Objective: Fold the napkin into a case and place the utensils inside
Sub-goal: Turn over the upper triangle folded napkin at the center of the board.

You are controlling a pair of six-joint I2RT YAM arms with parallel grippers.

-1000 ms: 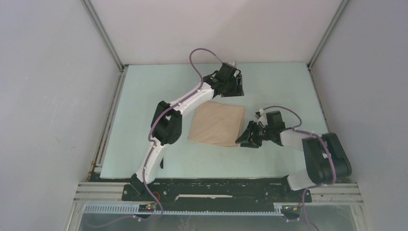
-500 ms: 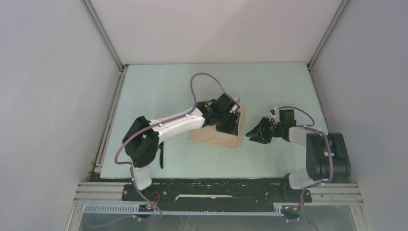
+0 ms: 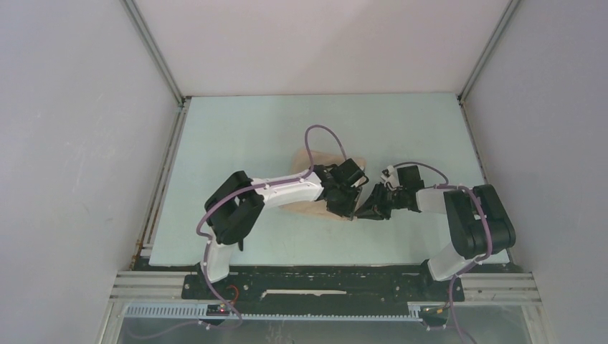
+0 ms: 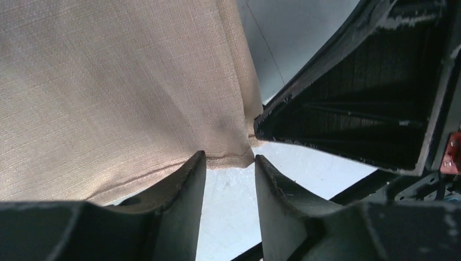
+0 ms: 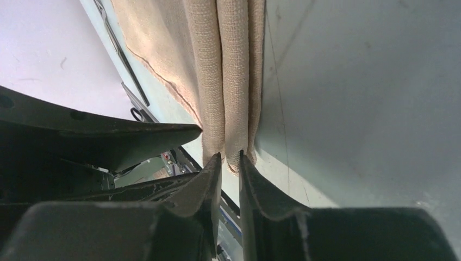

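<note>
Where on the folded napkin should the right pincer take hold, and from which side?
Probably its near right corner, approached low from the right, along the table. There the folded layers of the napkin end in thick rounded edges facing the right pincer, so one finger can slide between them.

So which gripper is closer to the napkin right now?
The right gripper, narrowly: its jaws pinch a fold at the edge of the napkin. The left gripper is beside it, open jaws straddling the corner without gripping.
</note>
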